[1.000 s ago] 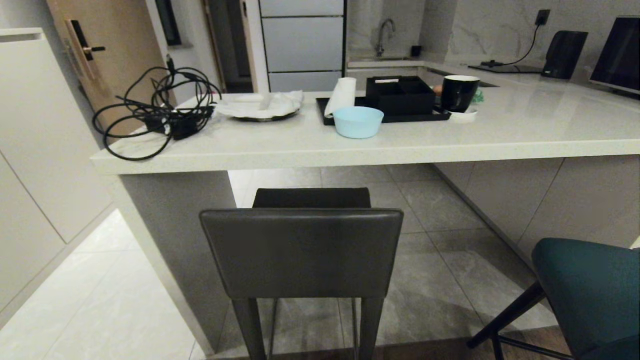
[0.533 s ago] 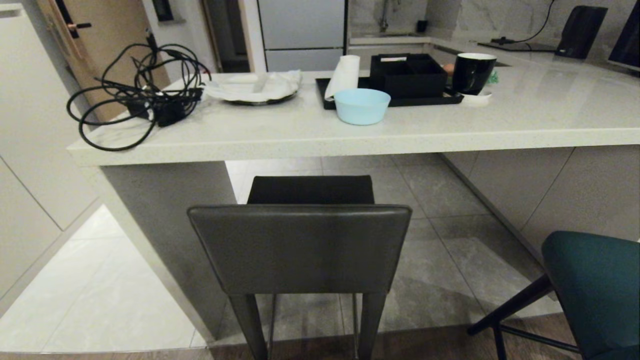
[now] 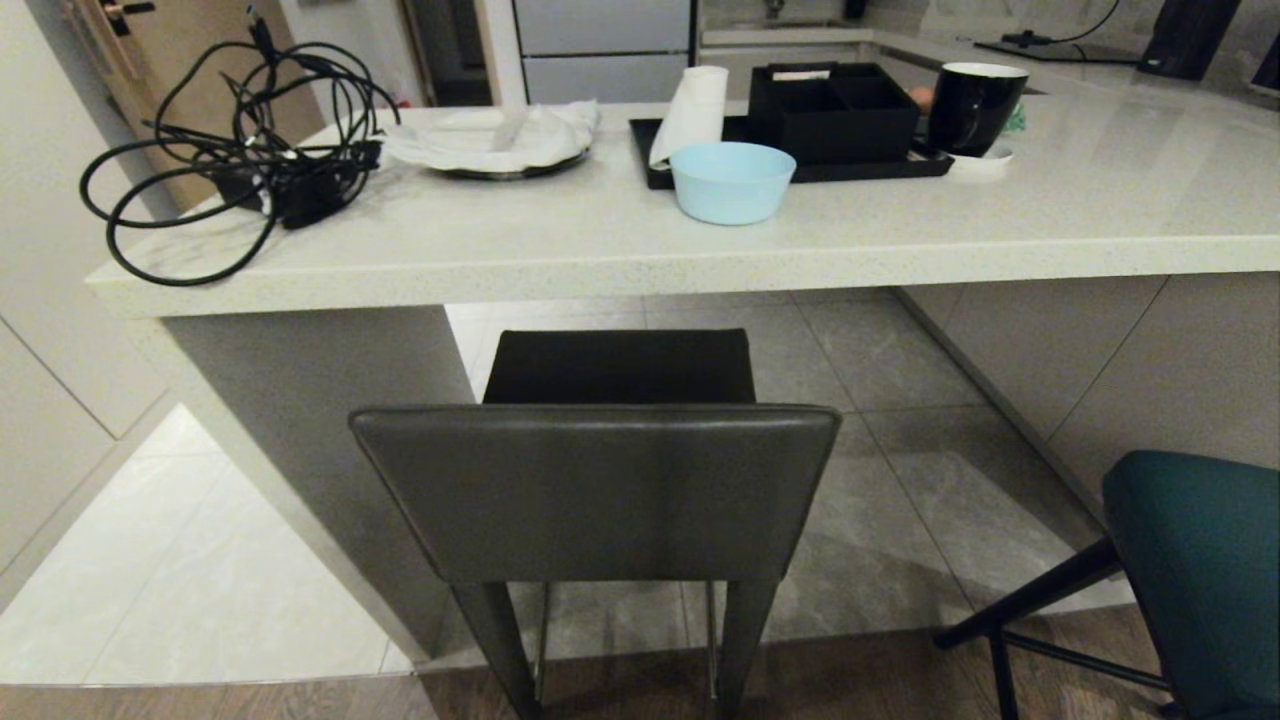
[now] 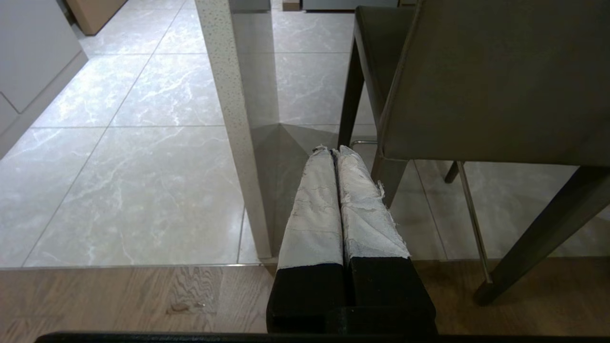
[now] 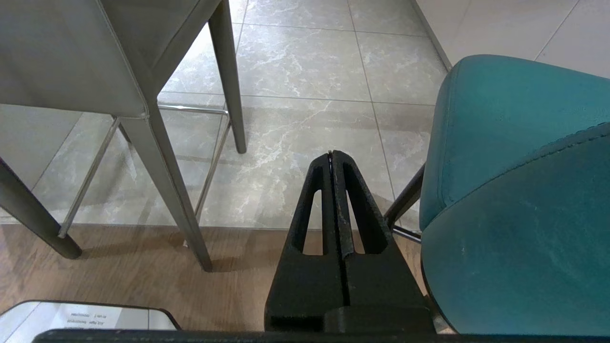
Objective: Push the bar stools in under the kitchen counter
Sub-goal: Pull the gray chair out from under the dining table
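Grey-brown bar stool (image 3: 600,480) sits dead centre, seat partly under the kitchen counter (image 3: 700,255) edge, backrest sticking out near; teal stool (image 3: 1190,560) near right, fully out. Left wrist view: left gripper (image 4: 332,151) pressed together, left of the grey stool. Right wrist view: right gripper (image 5: 331,155) closed, in the floor gap between both stools.

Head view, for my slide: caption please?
Grey stool faces the counter, seat partly under; teal stool stands out at right.
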`<state>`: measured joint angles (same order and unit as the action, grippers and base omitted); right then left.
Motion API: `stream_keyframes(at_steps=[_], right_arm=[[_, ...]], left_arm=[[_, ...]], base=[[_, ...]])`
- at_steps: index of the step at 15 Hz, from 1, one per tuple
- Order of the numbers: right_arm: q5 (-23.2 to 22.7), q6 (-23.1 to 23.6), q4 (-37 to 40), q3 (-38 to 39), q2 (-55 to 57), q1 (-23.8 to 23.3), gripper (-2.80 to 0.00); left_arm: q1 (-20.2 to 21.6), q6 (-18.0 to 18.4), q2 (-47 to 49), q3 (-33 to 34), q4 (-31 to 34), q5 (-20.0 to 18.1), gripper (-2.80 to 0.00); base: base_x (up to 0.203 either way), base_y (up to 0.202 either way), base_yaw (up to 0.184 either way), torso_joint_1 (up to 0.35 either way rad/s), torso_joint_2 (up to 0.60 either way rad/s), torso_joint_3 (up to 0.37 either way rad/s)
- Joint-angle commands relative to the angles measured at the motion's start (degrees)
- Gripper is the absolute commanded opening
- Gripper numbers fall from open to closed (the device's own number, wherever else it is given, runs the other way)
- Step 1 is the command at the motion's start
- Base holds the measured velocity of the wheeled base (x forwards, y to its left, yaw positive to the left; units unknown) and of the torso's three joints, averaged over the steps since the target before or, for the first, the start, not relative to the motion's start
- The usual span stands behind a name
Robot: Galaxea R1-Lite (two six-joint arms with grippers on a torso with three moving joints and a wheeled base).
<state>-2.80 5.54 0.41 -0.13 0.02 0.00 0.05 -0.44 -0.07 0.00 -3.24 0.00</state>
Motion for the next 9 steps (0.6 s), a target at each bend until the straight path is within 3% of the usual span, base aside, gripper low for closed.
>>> stream_keyframes(at_steps=[1, 6, 7, 8, 9], right_arm=[[-0.01, 0.08, 0.02, 0.05, -0.11, 0.00, -2.80], [1.52, -2.99, -0.18, 0.05, -0.11, 0.00, -2.80], [1.96, -3.69, -0.24, 0.01, -0.02, 0.00, -2.80], [2.28, -3.78, -0.24, 0.05, -0.11, 0.00, -0.74], [2.28, -3.63, -0.24, 0.05, -0.03, 0.00, 0.00]], left_arm=[[0.04, 0.35, -0.01, 1.05, -0.10, 0.02, -2.80], [0.04, 0.00, -0.01, 1.05, -0.10, 0.09, -2.80], [0.04, -0.09, -0.01, 1.05, -0.10, 0.09, 0.00], [0.04, -0.09, -0.01, 1.05, -0.10, 0.00, 0.00], [0.04, -0.09, -0.01, 1.05, -0.01, 0.09, 0.00]], base=[[0.000, 0.000, 0.000, 0.000, 0.00, 0.000], [0.000, 0.000, 0.000, 0.000, 0.00, 0.000], [0.000, 0.000, 0.000, 0.000, 0.00, 0.000], [0.000, 0.000, 0.000, 0.000, 0.00, 0.000], [0.000, 0.000, 0.000, 0.000, 0.00, 0.000]])
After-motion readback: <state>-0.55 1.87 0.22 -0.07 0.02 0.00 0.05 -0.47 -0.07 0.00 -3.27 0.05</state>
